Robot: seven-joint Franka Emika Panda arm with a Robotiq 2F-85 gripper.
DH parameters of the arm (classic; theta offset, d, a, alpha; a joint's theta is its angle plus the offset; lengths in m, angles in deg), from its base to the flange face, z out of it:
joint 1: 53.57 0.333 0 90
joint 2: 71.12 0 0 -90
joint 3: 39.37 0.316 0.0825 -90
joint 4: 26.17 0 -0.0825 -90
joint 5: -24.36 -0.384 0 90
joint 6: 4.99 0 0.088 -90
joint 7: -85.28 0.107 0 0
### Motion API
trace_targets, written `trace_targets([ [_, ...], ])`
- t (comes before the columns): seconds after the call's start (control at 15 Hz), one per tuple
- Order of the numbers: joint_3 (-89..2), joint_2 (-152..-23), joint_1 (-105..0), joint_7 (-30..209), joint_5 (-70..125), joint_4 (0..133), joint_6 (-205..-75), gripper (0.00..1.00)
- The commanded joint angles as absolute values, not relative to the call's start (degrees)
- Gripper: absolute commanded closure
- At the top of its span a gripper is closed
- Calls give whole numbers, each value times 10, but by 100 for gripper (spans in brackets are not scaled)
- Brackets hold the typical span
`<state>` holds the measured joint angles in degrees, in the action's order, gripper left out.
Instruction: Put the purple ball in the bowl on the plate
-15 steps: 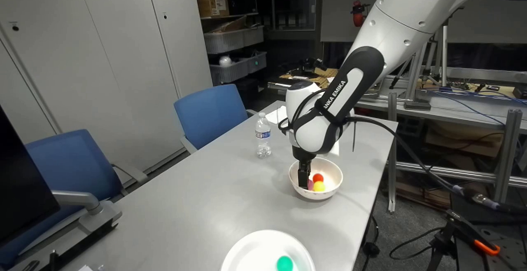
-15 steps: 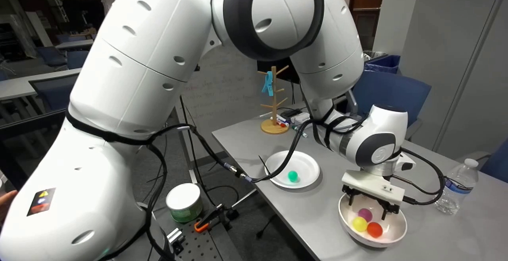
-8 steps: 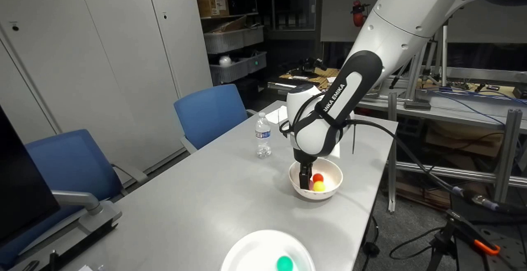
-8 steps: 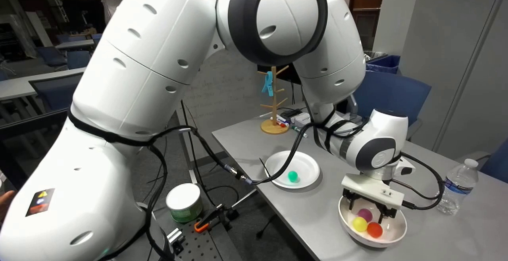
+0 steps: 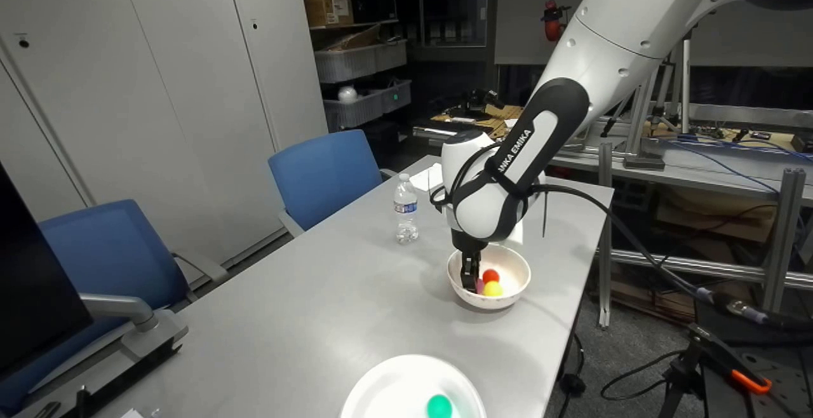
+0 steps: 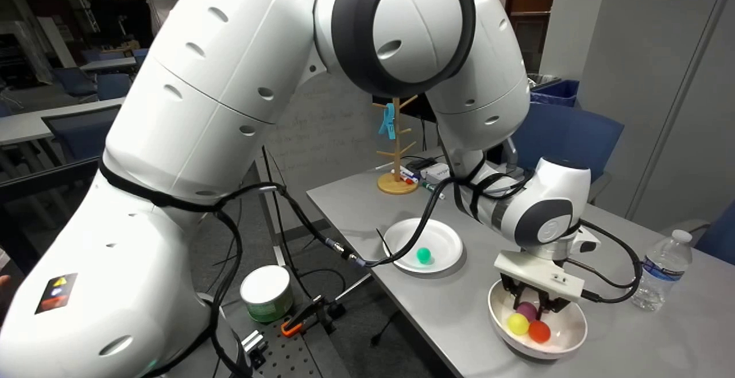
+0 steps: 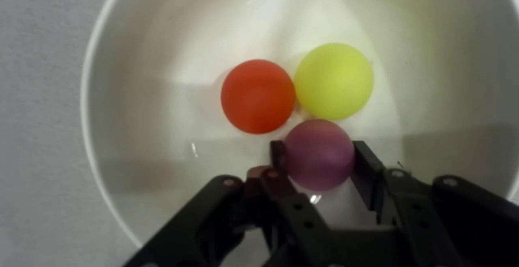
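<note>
My gripper (image 7: 319,155) reaches down into the white bowl (image 7: 134,108) and is shut on the purple ball (image 7: 320,165), with one finger pressed to either side of it. In an exterior view the purple ball (image 6: 526,310) sits low inside the bowl (image 6: 568,332), partly covered by the gripper (image 6: 529,312). The flat white plate (image 6: 448,246) stands apart from the bowl on the same table. An exterior view cuts off the near part of the plate (image 5: 387,392), while the bowl (image 5: 511,272) shows farther back.
A red ball (image 7: 258,96) and a yellow ball (image 7: 334,81) lie in the bowl right beside the purple one. On the plate rests a teal ball (image 6: 424,255). A water bottle (image 6: 660,272) stands close to the arm, and a wooden peg stand (image 6: 396,159) is at the table's far end.
The gripper's jaws have come together from wide apart onto the purple ball. The arm has dipped slightly. Bowl and balls have shifted a little sideways.
</note>
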<state>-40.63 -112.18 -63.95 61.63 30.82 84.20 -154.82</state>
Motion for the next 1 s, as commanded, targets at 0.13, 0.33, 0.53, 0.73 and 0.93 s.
trace_targets([
  [0.13,-401,-1108,-652,612,314,844,-1543,82],
  [0.33,-407,-1072,-648,613,321,863,-1521,82],
  [0.53,-411,-1024,-641,613,328,884,-1506,82],
  [0.73,-406,-977,-635,604,338,895,-1490,82],
  [0.93,-385,-946,-631,573,334,895,-1490,82],
])
